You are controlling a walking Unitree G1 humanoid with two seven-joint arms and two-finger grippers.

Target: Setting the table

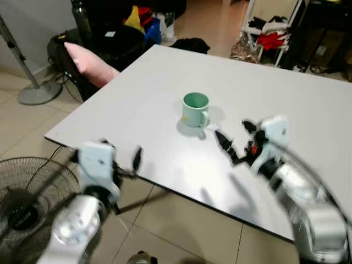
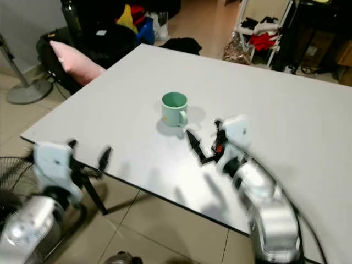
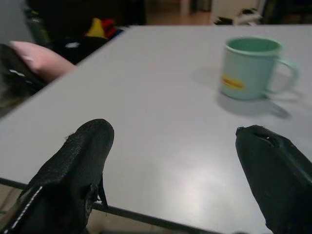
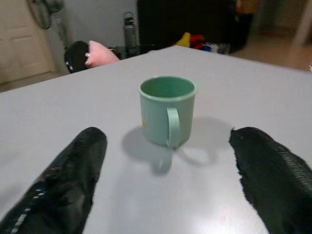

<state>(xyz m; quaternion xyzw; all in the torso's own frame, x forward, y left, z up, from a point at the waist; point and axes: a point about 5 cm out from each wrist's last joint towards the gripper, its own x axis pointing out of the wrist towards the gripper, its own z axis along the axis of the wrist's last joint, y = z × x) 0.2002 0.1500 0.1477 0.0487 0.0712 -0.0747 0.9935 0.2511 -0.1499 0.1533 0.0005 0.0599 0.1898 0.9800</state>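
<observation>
Mug [image 1: 195, 109]: upright on table [image 1: 137, 88], handle toward right gripper [image 1: 235, 142].
Right gripper: fingers apart, near mug.
Left gripper [image 1: 127, 163]: apart, at edge.
Tip: straddle mug squarely, close gently.

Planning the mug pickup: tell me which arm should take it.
Right, probably. The right pincer is open over the table just short of the green mug, handle facing it. The left pincer sits back at the table's near edge, farther off.

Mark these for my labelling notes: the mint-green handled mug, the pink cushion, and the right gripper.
mint-green handled mug [image 1: 194, 109], left eye view, outer wall
pink cushion [image 1: 88, 63], left eye view, top surface
right gripper [image 1: 235, 139], left eye view, between the open fingertips
</observation>
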